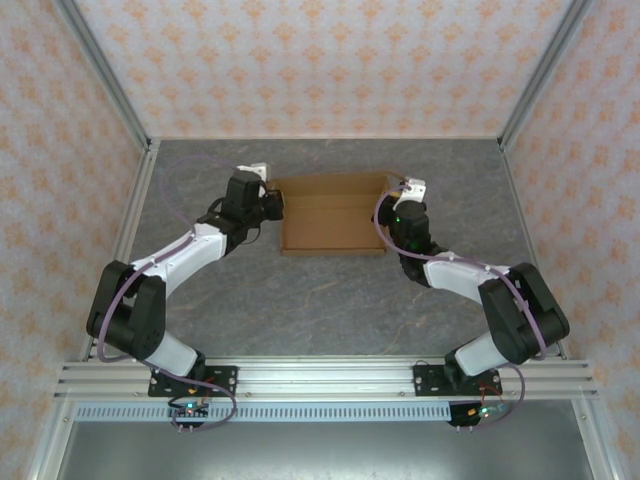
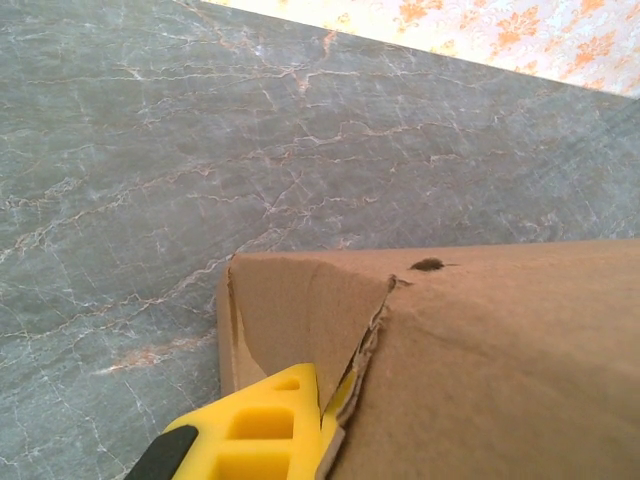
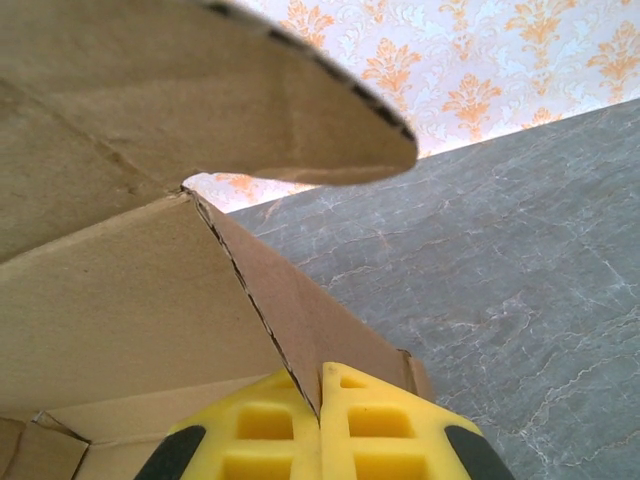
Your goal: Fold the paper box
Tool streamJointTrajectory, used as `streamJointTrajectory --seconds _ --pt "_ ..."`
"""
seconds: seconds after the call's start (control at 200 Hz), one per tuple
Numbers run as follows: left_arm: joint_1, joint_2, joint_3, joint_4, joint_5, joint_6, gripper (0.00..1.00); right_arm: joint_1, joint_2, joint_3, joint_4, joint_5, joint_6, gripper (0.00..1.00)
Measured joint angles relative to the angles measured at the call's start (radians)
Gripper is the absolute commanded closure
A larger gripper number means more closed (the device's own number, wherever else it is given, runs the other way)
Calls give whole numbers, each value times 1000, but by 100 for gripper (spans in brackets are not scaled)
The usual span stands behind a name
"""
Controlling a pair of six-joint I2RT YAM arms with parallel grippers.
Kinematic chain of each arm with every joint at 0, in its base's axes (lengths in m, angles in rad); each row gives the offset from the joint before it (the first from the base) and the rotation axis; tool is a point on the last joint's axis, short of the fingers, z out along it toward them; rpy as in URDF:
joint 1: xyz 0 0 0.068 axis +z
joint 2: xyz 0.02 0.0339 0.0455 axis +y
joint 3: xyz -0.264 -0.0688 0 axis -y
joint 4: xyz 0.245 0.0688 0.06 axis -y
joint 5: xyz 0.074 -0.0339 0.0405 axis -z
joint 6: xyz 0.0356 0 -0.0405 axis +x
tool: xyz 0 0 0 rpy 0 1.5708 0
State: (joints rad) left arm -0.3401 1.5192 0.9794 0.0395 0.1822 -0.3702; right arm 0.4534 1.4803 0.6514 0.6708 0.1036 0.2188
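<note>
We are risking a tear more than anything else. The left hand (image 1: 272, 203) is gripping the left end of the paper box (image 1: 335, 215). One yellow finger (image 2: 265, 425) is pressing against a cardboard edge that is already looking ragged (image 2: 372, 335); the other finger is hidden behind the board. If the two arms are pulling apart or twisting unevenly, that frayed crease is likely to rip further. The right hand (image 1: 398, 195) is pinching the right wall, its two yellow fingers (image 3: 265, 430) closed with only the thin board between them. With so narrow a bite, the wall may be slipping out as we fold, or creasing off its score line. The rounded flap (image 3: 250, 110) hanging above that hand could also be catching on the wrist.

The box is lying on the grey marbled table (image 1: 330, 300), toward the far side, between the two hands. It is plain brown cardboard, showing as a shallow open tray with its walls partly raised and fold lines running across its floor.
</note>
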Motion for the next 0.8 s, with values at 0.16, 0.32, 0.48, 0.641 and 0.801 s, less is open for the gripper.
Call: streamJointTrajectory --seconds 0.16,0.32,0.48,0.641,0.801 --pt "-7 0 -26 35 -19 -6 98 2 0 -13 0 9 6 99" --pt "-14 -7 -73 104 -35 -6 97 5 0 -34 10 10 6 99" --pt "-20 -28 -132 158 -50 1 97 6 0 -63 35 9 6 98" --pt "-20 -44 -164 183 -59 12 97 11 -2 -89 58 8 9 98" --pt "-20 -51 -171 186 -61 27 97 13 -10 -87 44 4 37 98"
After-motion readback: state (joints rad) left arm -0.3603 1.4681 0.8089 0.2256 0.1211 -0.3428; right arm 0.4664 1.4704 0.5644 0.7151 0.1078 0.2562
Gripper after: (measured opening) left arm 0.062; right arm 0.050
